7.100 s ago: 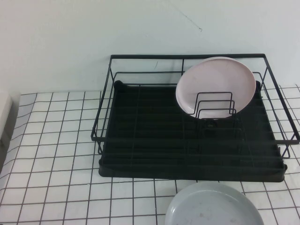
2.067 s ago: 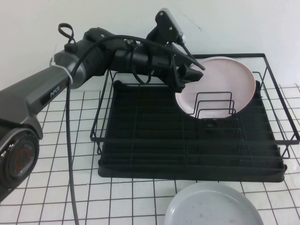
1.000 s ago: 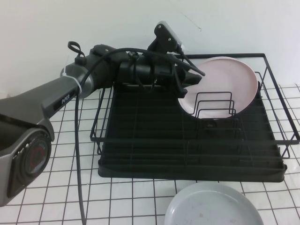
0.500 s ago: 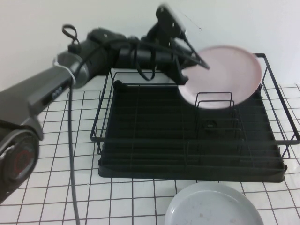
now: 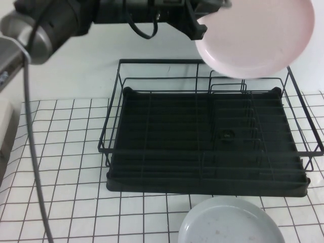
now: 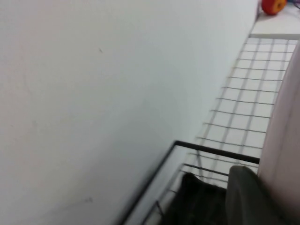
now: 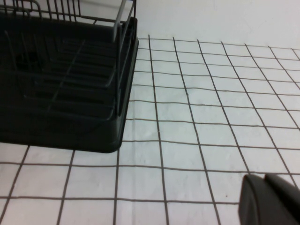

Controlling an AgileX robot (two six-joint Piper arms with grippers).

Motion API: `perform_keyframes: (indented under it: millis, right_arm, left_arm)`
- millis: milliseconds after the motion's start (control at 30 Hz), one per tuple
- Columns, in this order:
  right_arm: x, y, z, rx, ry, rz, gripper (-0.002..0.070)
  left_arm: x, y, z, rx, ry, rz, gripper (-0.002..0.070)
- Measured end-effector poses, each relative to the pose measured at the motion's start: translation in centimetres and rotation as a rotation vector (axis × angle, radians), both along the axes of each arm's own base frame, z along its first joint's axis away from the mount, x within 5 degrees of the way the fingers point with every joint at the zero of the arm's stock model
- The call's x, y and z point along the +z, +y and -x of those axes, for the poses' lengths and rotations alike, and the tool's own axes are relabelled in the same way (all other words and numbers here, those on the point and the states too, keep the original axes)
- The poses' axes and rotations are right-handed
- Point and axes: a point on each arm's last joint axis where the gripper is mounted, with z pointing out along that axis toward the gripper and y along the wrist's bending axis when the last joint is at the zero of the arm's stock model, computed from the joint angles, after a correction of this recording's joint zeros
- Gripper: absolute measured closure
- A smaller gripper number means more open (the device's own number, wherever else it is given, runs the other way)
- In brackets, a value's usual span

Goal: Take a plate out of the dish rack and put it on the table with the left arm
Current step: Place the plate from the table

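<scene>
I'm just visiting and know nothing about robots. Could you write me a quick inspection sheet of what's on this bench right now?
Surface: white table with a black grid.
Job's things: pink plate lifted clear above the black dish rack, whose slots are empty.
Clutter: grey-blue plate on the table in front of the rack.
Grippers: left gripper up high, shut on the pink plate's edge; right gripper low over the table beside the rack.
Cables: black cable hanging from the left arm.
Surroundings: white wall; small orange object on a far ledge.
</scene>
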Motion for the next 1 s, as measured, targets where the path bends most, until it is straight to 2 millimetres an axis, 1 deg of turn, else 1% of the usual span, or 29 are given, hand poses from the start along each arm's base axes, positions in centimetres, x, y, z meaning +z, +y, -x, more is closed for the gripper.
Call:
perform_keyframes:
  millis: [67, 133, 200, 300, 367, 467, 600, 733, 800, 900, 1000]
  right_arm:
    - [0.0, 0.0, 0.0, 0.000, 0.000, 0.000, 0.0678]
    - [0.0, 0.0, 0.0, 0.000, 0.000, 0.000, 0.0678]
    - [0.0, 0.0, 0.0, 0.000, 0.000, 0.000, 0.0678]
    - [0.0, 0.0, 0.0, 0.000, 0.000, 0.000, 0.0678]
    - [0.0, 0.0, 0.0, 0.000, 0.000, 0.000, 0.0678]
    - [0.0, 0.0, 0.0, 0.000, 0.000, 0.000, 0.0678]
    - [0.0, 0.0, 0.0, 0.000, 0.000, 0.000, 0.0678]
    - [0.0, 0.0, 0.0, 0.000, 0.000, 0.000, 0.0678]
    - [0.0, 0.0, 0.0, 0.000, 0.000, 0.000, 0.0678]
    - [0.0, 0.0, 0.0, 0.000, 0.000, 0.000, 0.0678]
    - [0.0, 0.0, 0.0, 0.000, 0.000, 0.000, 0.0678]
  left_arm:
    - [0.8, 0.4, 1.1, -0.015, 0.081, -0.018, 0.0617]
    - [1.0, 0.9, 2.4, -0.025, 0.208, -0.067, 0.0617]
    - [0.6, 1.3, 3.5, -0.034, 0.361, -0.129, 0.0617]
    - [0.0, 1.9, 5.2, -0.066, 0.524, -0.252, 0.0617]
    - [-0.5, 1.8, 5.8, -0.082, 0.581, -0.312, 0.0617]
    - [-1.5, 0.9, 6.8, -0.062, 0.648, -0.387, 0.0617]
    - [-4.0, -1.1, 8.6, -0.072, 0.713, -0.503, 0.0617]
    - [-7.4, -3.3, 10.7, -0.144, 0.790, -0.593, 0.0617]
    - [-9.1, -4.1, 11.5, -0.170, 0.829, -0.637, 0.0617]
    - [-11.4, -4.4, 11.8, -0.179, 0.886, -0.683, 0.0617]
    - [-12.9, -4.6, 11.4, -0.165, 0.898, -0.688, 0.0617]
